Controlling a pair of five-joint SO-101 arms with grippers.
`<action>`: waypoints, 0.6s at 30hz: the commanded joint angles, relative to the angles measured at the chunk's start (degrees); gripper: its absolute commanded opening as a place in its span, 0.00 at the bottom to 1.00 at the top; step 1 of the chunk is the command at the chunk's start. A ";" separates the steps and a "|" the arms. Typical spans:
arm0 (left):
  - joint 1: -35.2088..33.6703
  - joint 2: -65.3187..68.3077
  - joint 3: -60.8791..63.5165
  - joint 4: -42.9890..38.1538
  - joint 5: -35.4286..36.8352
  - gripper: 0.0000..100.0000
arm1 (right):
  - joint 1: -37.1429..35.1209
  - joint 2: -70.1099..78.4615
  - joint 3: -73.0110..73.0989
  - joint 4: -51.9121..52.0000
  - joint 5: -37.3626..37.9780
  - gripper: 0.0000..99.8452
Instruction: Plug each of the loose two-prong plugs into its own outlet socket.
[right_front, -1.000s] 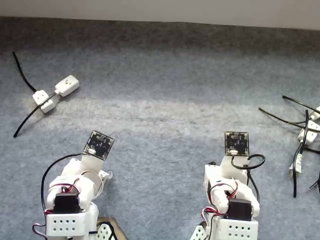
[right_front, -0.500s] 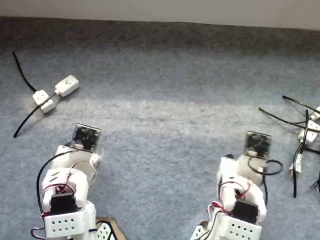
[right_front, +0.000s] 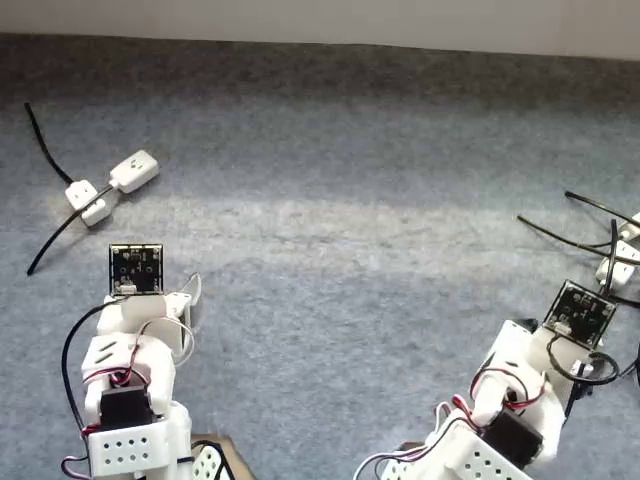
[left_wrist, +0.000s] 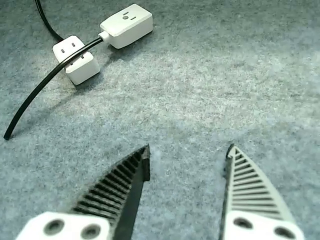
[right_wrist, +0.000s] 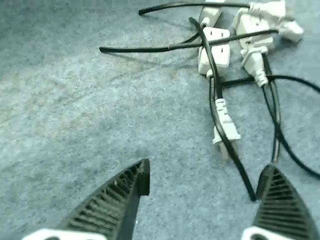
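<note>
no legible txt, no readable labels, nos. or signs on anything

Grey carpeted table (right_front: 330, 200) carries white sockets (left_wrist: 126, 25), plugs (right_wrist: 223, 125), black cords (right_wrist: 135, 49).

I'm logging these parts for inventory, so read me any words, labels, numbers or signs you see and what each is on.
None can be read.
The white outlet blocks show slots but no print.
The plugs carry no legible marking.
The circuit boards in the high view may bear print, but it is too small to tell.
</note>
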 joint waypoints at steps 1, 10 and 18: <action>-0.48 -0.13 0.75 4.04 0.62 0.24 | 3.30 0.40 -3.56 -3.65 4.84 0.33; -0.66 -0.13 0.75 8.79 0.53 0.24 | 6.81 16.92 -15.08 -2.95 4.92 0.33; -0.75 -0.13 0.75 8.62 0.53 0.24 | 6.55 63.25 -50.33 3.30 -4.22 0.33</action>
